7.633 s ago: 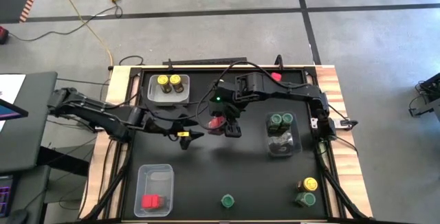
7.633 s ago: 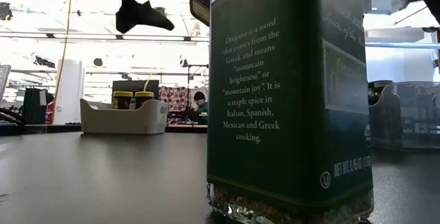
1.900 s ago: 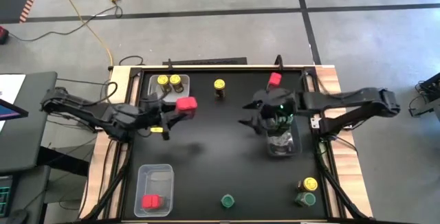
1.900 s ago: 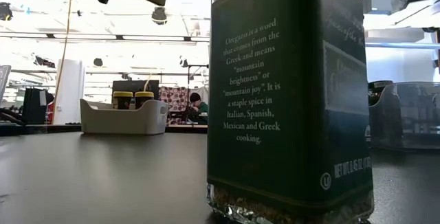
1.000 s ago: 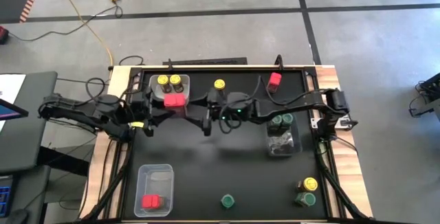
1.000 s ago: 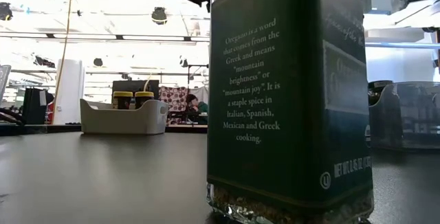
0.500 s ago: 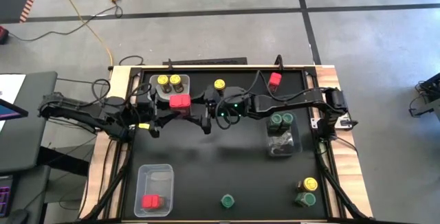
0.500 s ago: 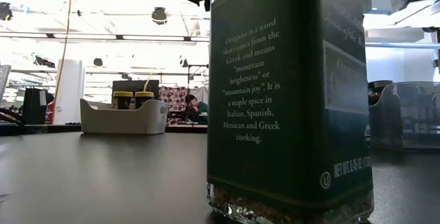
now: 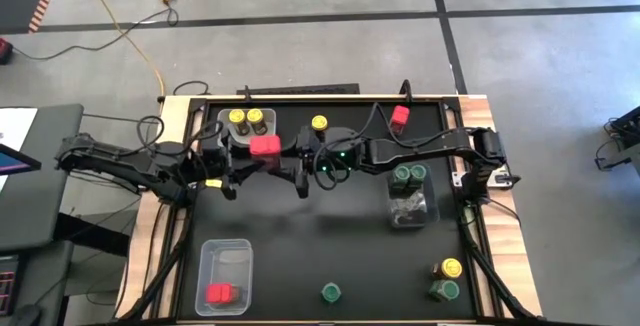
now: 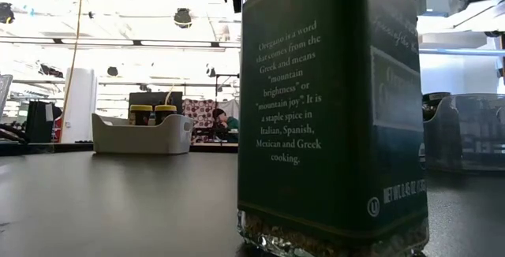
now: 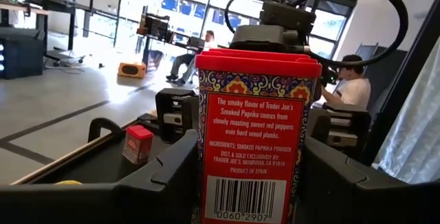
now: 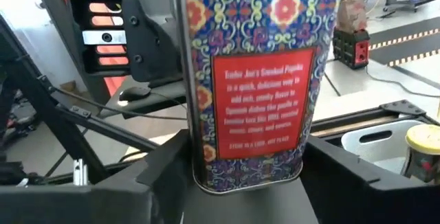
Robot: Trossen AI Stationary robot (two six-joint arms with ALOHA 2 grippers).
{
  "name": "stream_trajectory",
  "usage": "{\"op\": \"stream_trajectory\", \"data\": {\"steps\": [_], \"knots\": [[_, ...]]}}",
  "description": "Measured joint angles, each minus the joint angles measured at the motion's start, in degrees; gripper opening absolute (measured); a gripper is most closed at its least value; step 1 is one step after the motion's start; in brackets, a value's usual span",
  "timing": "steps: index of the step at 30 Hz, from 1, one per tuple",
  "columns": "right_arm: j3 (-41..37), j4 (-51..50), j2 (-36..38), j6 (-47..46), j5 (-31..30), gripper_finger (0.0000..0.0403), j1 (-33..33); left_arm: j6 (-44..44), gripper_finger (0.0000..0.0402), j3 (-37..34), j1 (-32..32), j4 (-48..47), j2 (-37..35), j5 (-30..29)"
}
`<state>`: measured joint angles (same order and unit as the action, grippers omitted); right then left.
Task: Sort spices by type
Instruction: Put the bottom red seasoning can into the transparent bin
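- Since two seconds ago the right gripper [image 9: 300, 171] has closed in from the right until its fingers bracket the red paprika tin [image 9: 265, 146], which the left gripper [image 9: 232, 174] holds clamped in the air above the desk, near its far edge.
- Right fingers flank the tin in the right wrist view; whether they have yet clenched on it I cannot tell.
- To hand over well, I judge the right jaws should seat squarely on the tin's flat sides, clear of the left fingers, before the left lets go; a corner grip could twist it loose.
- The tin belongs with its like: another red tin [image 9: 219, 293] lies in the clear bin [image 9: 207, 259] at the near left corner, a third [image 9: 400, 117] stands by the far edge.
- The desk is matt black with wooden side edges.
- Beyond it: a grey concrete floor, a yellow cable [image 9: 130, 36], and a seated person [image 11: 355, 86] in the bright workshop.
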<state>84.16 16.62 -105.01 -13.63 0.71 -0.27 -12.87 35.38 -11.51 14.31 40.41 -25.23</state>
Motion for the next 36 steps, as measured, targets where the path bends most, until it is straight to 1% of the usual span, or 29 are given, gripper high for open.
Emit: {"op": "stream_trajectory", "data": {"steps": [5,10,22,25,32,36], "knots": [[0.0,-0.1,0.0,0.0,0.6,0.0252,0.0,0.0,0.0192,0.0,0.0,0.5,1.2,0.1],[0.0,0.2,0.0,0.0,1.0,0.025,0.0,0.1,0.0192,0.0,0.0,0.5,1.0,0.1],[0.0,-2.7,0.1,0.0,1.4,0.0247,-0.2,-1.1,0.0193,0.0,-0.1,-1.5,1.1,1.0],[0.0,-2.8,0.1,0.3,1.9,0.0247,-0.3,-0.3,0.0207,0.0,-0.1,-1.4,1.1,0.7],[0.0,-2.9,0.1,0.3,2.1,0.0247,-0.6,-0.1,0.0276,0.0,-0.1,-2.4,1.1,0.7],[0.0,-6.4,1.2,0.3,2.7,0.0246,-1.4,-0.5,0.0288,0.0,-0.1,-3.3,1.2,0.6]]}}
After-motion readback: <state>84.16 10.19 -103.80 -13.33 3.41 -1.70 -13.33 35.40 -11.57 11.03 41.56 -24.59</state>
